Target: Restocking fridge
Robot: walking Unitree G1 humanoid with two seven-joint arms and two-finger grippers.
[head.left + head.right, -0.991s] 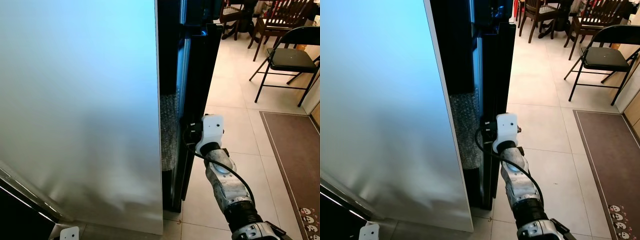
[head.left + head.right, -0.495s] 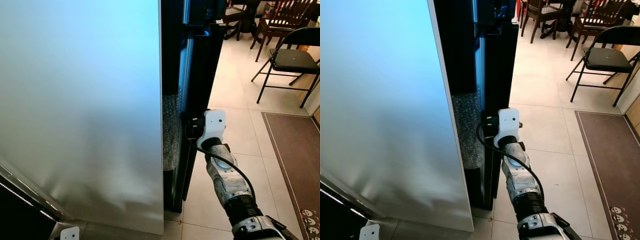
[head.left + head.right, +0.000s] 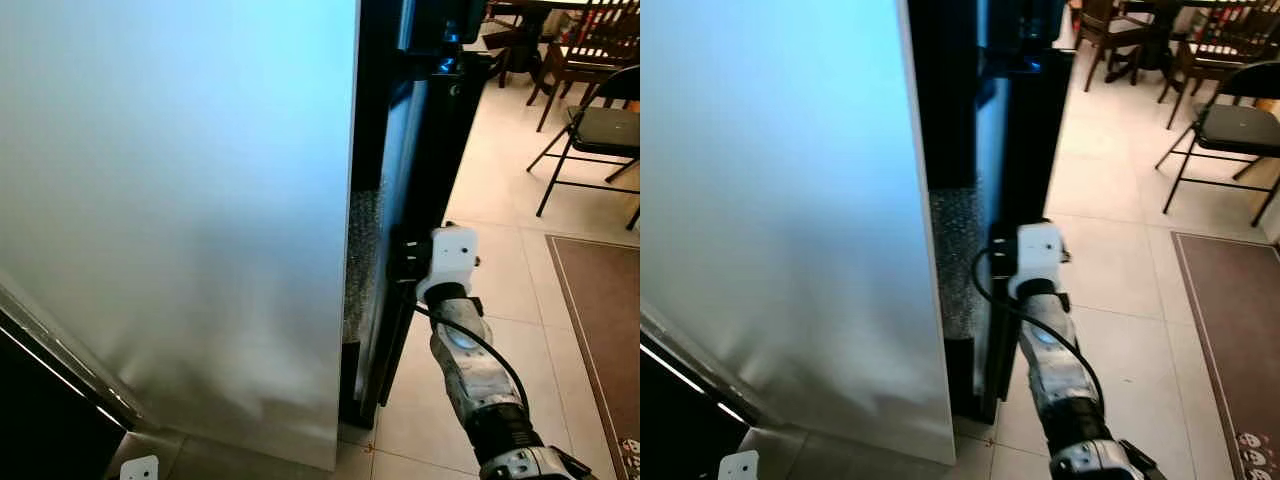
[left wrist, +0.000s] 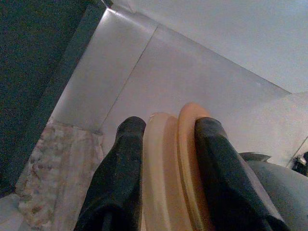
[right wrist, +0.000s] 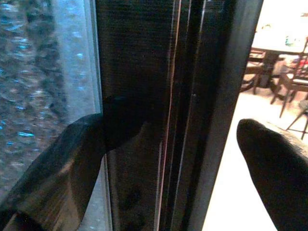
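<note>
I have the fridge [image 3: 180, 200] taking up the whole left half of the head frames, its pale silver side running from the top edge down to the lower left. Just right of it, centre frame, stands the black door [image 3: 415, 200], seen edge-on and ajar, with a narrow dark gap between it and the silver panel. Low in that gap I can see a patch of bubble wrap [image 3: 362, 260].

My right gripper [image 5: 173, 159] sits at the door's edge, a little below centre of the head views, at the end of the silver right arm [image 3: 475, 375] that comes up from the lower right. In the right wrist view its two black fingers [image 5: 57, 163] are spread wide, one on each side of the door's edge; the left-hand one lies against the glass by the bubble wrap, the other stands apart from the door on the room side.

In the left wrist view my left gripper [image 4: 168, 168] is pinching a pale orange, disc-like item [image 4: 171, 168] edge-on between both fingers, with grey panels behind it. I cannot tell what the item is.

Further out, the tiled floor [image 3: 500, 190] fills the right of the head frames, with a black folding chair [image 3: 600, 130] at the upper right, wooden chairs [image 3: 1110, 25] along the top edge, and a brown mat [image 3: 600, 330] at the right edge.
</note>
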